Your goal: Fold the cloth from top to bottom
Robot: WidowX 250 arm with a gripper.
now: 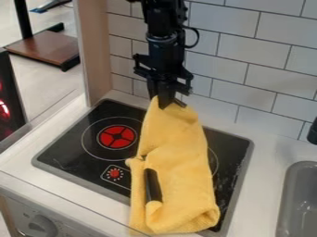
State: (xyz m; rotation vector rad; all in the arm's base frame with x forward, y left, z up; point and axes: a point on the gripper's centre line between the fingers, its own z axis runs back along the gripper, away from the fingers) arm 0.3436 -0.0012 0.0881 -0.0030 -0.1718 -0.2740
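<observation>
The black gripper (166, 101) hangs down at the back of the stove, near the tiled wall. It is shut on the top end of the yellow cloth (180, 162), which rises to a narrow peak there. From that peak the cloth drapes down over the middle and right of the stove top to the counter's front edge, with a rolled, bunched lower end. A black handle-like object (152, 185) lies against the cloth's lower left part, both its ends partly covered by cloth.
The black stove top (80, 150) has a red printed burner left of the cloth. A grey sink (300, 203) is set into the counter at the right. White tiles rise behind, a wooden post (95, 51) stands at the back left, and a black object (313, 132) is at the right edge.
</observation>
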